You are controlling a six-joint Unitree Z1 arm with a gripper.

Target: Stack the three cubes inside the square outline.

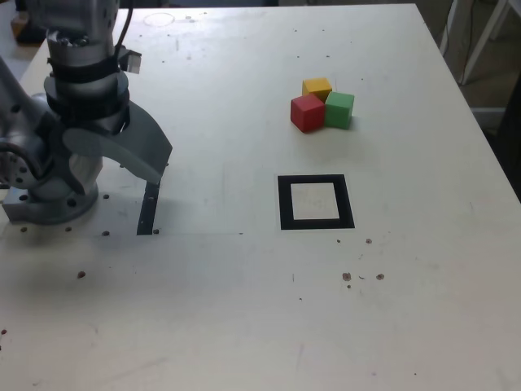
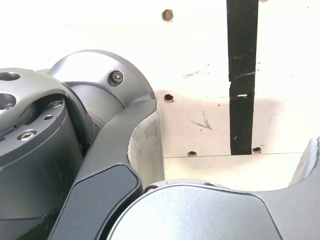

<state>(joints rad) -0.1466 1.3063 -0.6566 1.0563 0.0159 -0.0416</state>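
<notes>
Three cubes sit bunched together and touching on the white table, towards the exterior view's right: the red cube [image 1: 308,112] in front, the yellow cube [image 1: 317,86] behind it, the green cube [image 1: 339,109] to the right. Nearer the camera lies the square outline [image 1: 285,204], a thick black frame with a pale centre and nothing in it. My gripper [image 1: 161,165] is folded down beside the arm's base at the exterior view's left, far from the cubes. Its jaws are open, with nothing held. The wrist view shows neither cubes nor square.
A narrow black strip [image 1: 148,208] lies on the table just under the gripper's tip; the same black strip [image 2: 241,75] runs through the wrist view. The arm's base [image 1: 49,195] fills the left. Small holes and specks dot the table. The table's right edge [image 1: 488,147] runs beside the cubes.
</notes>
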